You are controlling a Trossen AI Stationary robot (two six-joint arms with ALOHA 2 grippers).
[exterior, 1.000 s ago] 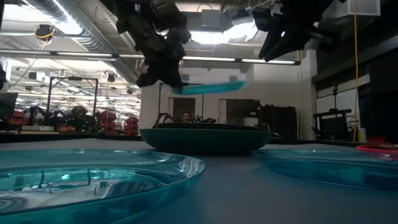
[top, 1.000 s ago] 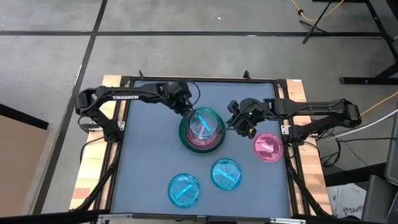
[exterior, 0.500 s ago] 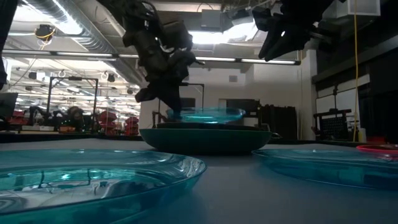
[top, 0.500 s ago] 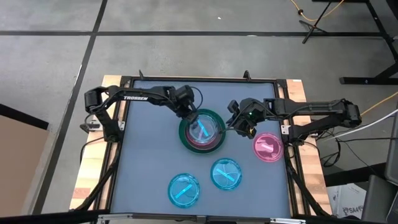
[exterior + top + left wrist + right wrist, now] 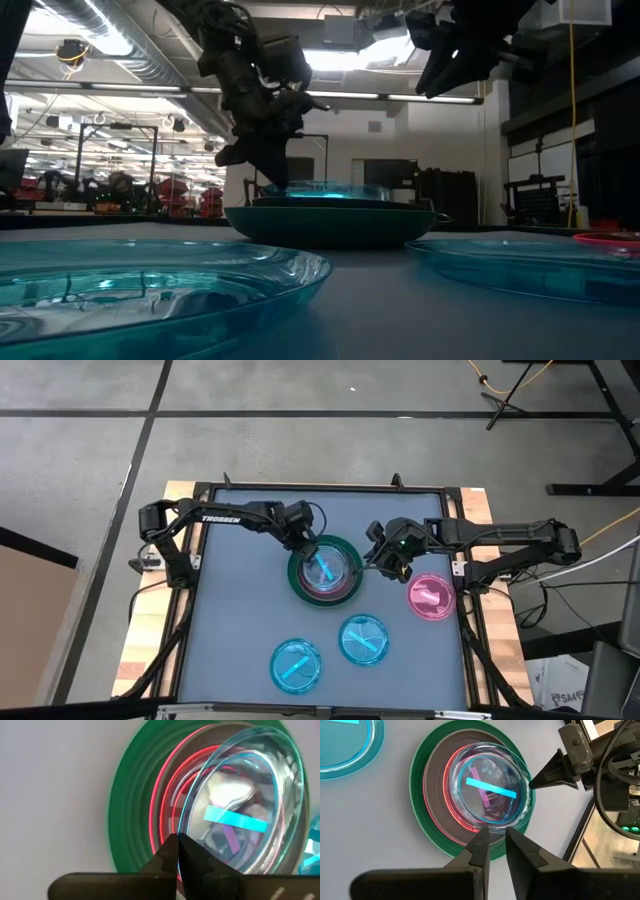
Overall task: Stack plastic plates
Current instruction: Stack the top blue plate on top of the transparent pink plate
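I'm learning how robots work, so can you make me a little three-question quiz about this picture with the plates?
1. True or false: the left tool is at the rim of the clear cyan plate lying on top of the stack.
2. How many cyan plates lie alone on the table, away from the stack?
A. one
B. two
C. four
3. Fill in: the biggest plate at the bottom of the stack is dark ____.

Key:
1. true
2. B: one and another. A pink plate also lies alone, near the right tool.
3. green
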